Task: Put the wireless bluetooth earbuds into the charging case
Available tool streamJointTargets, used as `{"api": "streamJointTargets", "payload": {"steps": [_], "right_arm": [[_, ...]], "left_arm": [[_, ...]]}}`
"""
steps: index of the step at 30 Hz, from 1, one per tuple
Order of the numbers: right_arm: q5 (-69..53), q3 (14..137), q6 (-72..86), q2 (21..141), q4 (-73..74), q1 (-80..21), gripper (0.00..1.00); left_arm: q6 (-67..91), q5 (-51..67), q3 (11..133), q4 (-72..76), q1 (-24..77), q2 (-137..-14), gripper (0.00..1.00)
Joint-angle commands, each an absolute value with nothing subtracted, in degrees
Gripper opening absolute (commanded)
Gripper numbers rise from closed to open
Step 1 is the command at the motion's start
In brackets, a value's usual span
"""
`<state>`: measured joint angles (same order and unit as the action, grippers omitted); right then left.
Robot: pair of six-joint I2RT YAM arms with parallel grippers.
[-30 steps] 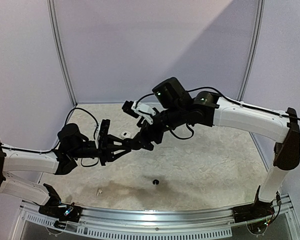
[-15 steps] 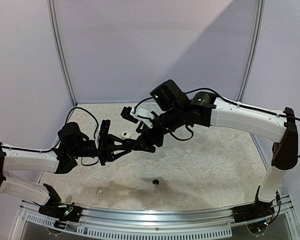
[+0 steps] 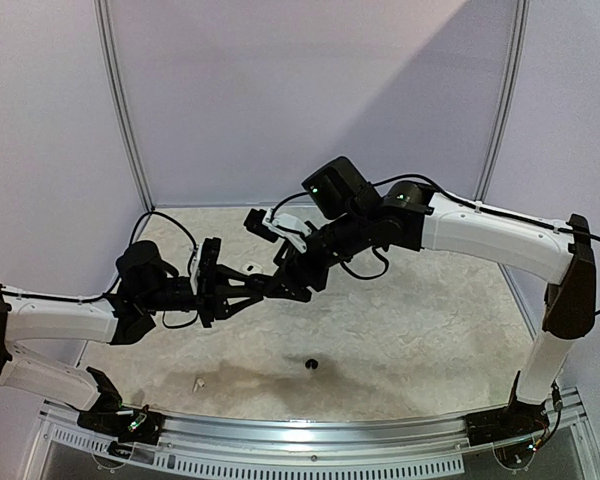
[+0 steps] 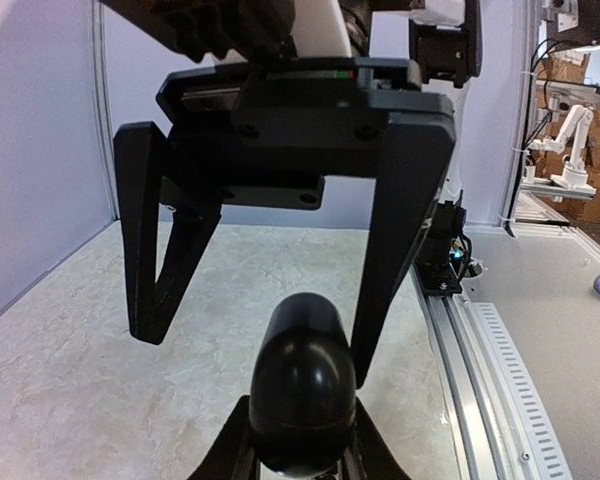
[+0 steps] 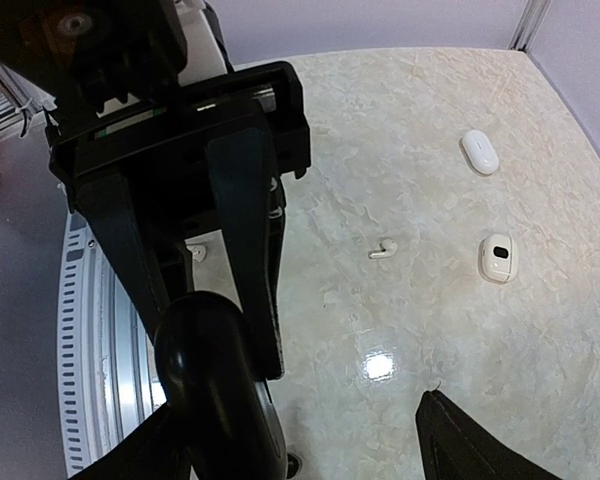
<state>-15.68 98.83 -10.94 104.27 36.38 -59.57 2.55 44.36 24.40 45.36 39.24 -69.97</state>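
Barely begun, by the look of things: no earbud seated in any case, so far as visible. Loose on the tabletop (image 3: 430,330): a black earbud (image 3: 311,363) near the front centre, a white earbud (image 3: 198,382) at near left, and a stemmed white earbud (image 5: 382,250) lying close to a white case (image 5: 480,152) and a spotted white case (image 5: 497,258). Left to do, most likely: opening a lid, then fetching and seating the buds.

Held aloft over mid-table, a black charging case (image 4: 305,385), seemingly closed, pinched tight between the fingers of the left gripper (image 3: 263,288); left arm reaching in from the left, forearm nearly level. Facing it, the right gripper (image 4: 258,345), jaws spread wide and gripping nothing, straddling the case's upper end, one finger just beside it; right arm stretched in from the far right, wrist angled down and leftward.
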Motion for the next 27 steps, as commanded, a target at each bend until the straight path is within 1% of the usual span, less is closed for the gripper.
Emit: {"api": "streamJointTargets", "payload": {"steps": [1,27], "right_arm": [[-11.3,100.9,-9.2,102.6,32.6,-56.1,0.77],[-12.0,101.2,-7.7,101.6,32.6,-55.8,0.77]], "left_arm": [[1.1,50.8,24.6,42.7,40.0,-70.2,0.0],[-6.3,50.7,24.9,36.9,40.1,-70.0,0.0]]}}
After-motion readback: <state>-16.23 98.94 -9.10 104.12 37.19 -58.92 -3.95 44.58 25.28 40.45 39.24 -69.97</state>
